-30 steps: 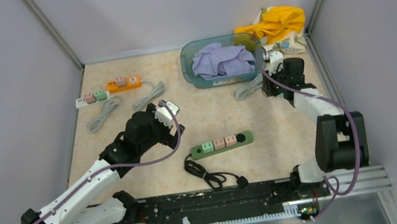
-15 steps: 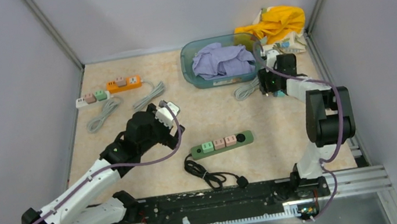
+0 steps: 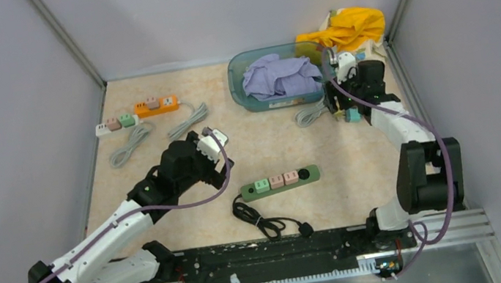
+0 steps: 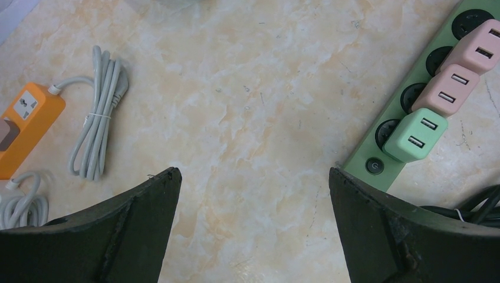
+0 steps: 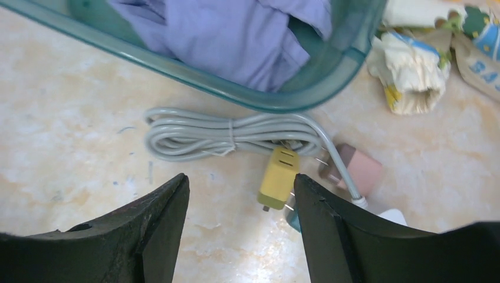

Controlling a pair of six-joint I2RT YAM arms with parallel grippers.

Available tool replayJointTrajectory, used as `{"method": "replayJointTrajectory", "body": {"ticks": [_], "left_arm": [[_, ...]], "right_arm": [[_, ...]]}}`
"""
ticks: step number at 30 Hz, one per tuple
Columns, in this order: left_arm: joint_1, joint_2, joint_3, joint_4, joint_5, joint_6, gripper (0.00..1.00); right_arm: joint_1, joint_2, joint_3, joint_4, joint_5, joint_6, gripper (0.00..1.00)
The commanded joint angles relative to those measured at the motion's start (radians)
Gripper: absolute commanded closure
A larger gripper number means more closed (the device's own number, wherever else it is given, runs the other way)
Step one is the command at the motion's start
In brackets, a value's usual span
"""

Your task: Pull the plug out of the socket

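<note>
Right gripper (image 5: 239, 180) first: its two dark fingers stand apart with bare table between them, and nothing is in their grasp. Just ahead of that gap, close to the right-hand finger, a yellow plug (image 5: 278, 177) lies flat and loose on the marbled tabletop (image 5: 71, 153). Touching its far end is a bundled grey cable (image 5: 224, 134), tied in the middle. A pink plug (image 5: 359, 168) sits just beside the yellow one, on the other side of the cable's lead. Beyond the cable runs the curved rim of a teal basin (image 5: 283, 100) with purple cloth (image 5: 236, 35) heaped inside. A rolled patterned cloth (image 5: 413, 71) lies off to the right.

Over to the left gripper (image 4: 253, 171): spread as wide as can be, holding nothing, hanging above open tabletop.

To its right lies the green power strip (image 3: 280, 180), near the middle of the table. Three adapters are plugged into it in a row: a green adapter (image 4: 417, 134) nearest the switch end, then two pink adapters (image 4: 453, 88). One socket at the far end is free. Its black cord (image 3: 262, 221) curls towards the near edge.

At the far left an orange strip (image 3: 156, 106) and a white strip (image 3: 115, 123) lie end to end, each with a grey cable bundle beside it. Yellow cloth (image 3: 346, 28) is piled in the far right corner.
</note>
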State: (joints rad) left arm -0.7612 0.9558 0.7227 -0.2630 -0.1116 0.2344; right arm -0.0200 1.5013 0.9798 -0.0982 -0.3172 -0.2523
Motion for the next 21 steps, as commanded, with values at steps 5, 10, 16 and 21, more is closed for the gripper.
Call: {"method": "replayJointTrajectory", "body": {"ticks": [5,10,16,21], "left_arm": [[0.005,0.014,-0.014,0.008,-0.002,0.017,0.0],[0.005,0.021,-0.016,0.01,-0.006,0.016,0.0],[0.005,0.029,-0.019,0.01,-0.006,0.019,0.0],[0.005,0.031,-0.02,0.011,-0.006,0.02,0.0]], "right_arm": [[0.007,-0.116,0.011,-0.069,-0.338,-0.085,0.34],[0.007,-0.151,0.011,-0.085,-0.449,-0.097,0.34],[0.008,-0.194,0.008,-0.109,-0.566,-0.126,0.34],[0.012,-0.226,-0.002,-0.114,-0.674,-0.145,0.35]]}}
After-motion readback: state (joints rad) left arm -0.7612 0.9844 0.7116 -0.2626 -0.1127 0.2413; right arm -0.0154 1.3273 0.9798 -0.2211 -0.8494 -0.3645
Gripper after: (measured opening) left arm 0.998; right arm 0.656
